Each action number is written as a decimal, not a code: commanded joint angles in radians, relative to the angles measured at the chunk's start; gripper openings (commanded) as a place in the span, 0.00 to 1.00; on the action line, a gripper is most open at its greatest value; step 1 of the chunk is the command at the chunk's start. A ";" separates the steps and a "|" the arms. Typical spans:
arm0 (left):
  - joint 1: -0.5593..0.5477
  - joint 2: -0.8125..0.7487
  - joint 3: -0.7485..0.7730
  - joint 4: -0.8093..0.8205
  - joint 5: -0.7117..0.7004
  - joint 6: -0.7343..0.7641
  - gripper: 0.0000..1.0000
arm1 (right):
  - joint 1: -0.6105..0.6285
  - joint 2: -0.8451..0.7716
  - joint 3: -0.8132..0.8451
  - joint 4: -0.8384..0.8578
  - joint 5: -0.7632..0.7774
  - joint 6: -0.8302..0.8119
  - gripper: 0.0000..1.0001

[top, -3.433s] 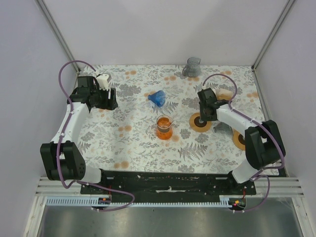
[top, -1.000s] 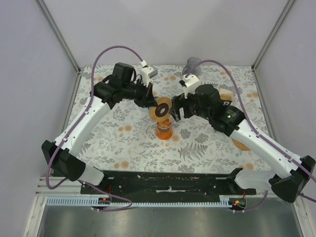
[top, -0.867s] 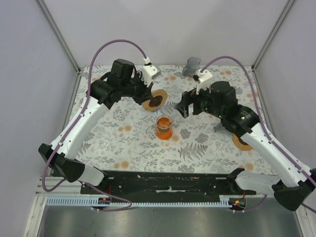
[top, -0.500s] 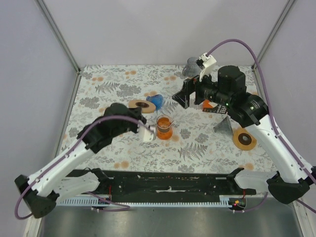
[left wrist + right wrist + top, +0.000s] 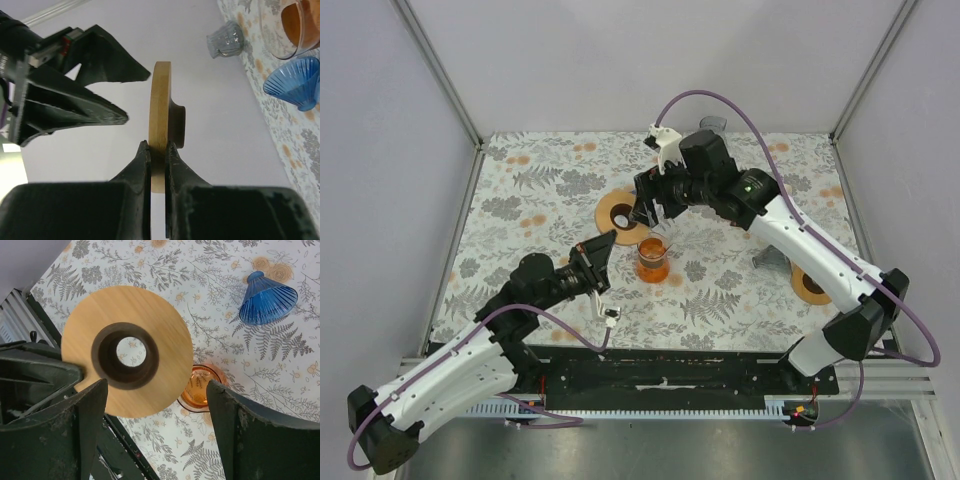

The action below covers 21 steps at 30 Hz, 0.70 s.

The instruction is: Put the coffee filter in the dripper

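My left hand (image 5: 157, 146) pinches the wooden ring (image 5: 161, 100) by its rim; my right hand (image 5: 155, 388) gapes wide, empty. I'd centre it around the ring before closing.

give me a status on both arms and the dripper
Left jaws shut on the wooden disc at its edge, disc held roughly flat in the air. Right jaws open, hovering over the disc. Blue dripper on the table, untouched.
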 commanded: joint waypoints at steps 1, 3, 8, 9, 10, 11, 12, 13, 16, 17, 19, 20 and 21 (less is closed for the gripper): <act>-0.002 -0.030 -0.005 0.156 0.046 0.267 0.02 | 0.007 0.035 0.073 0.002 0.015 -0.009 0.84; -0.004 -0.030 -0.008 0.164 0.057 0.273 0.02 | 0.008 0.062 0.088 0.002 0.012 -0.006 0.81; -0.004 -0.019 -0.009 0.187 0.066 0.273 0.02 | 0.014 0.125 0.133 0.009 -0.008 0.000 0.65; -0.002 -0.016 -0.011 0.195 0.066 0.275 0.02 | 0.016 0.131 0.136 0.005 -0.005 0.000 0.59; -0.002 -0.013 -0.011 0.201 0.068 0.275 0.02 | 0.016 0.136 0.137 0.005 0.001 0.000 0.52; -0.002 -0.012 -0.008 0.206 0.068 0.273 0.02 | 0.016 0.141 0.137 0.005 0.010 0.000 0.46; -0.002 -0.012 -0.006 0.210 0.068 0.266 0.02 | 0.016 0.139 0.134 0.005 0.021 -0.004 0.39; -0.002 -0.012 -0.006 0.212 0.066 0.259 0.02 | 0.016 0.141 0.131 0.007 0.029 -0.007 0.28; -0.002 -0.032 0.000 0.209 0.089 0.207 0.02 | 0.014 0.134 0.119 -0.007 0.082 -0.026 0.00; -0.002 -0.038 0.004 0.190 0.091 0.190 0.18 | 0.007 0.128 0.110 -0.008 0.095 -0.032 0.00; -0.002 -0.045 0.029 0.119 0.056 0.137 0.79 | -0.016 0.112 0.090 -0.010 0.090 -0.038 0.00; -0.002 -0.044 0.046 0.085 0.025 0.112 0.88 | -0.035 0.099 0.076 -0.010 0.086 -0.039 0.00; -0.004 -0.039 0.066 0.043 -0.027 0.071 0.88 | -0.051 0.092 0.064 -0.010 0.085 -0.043 0.00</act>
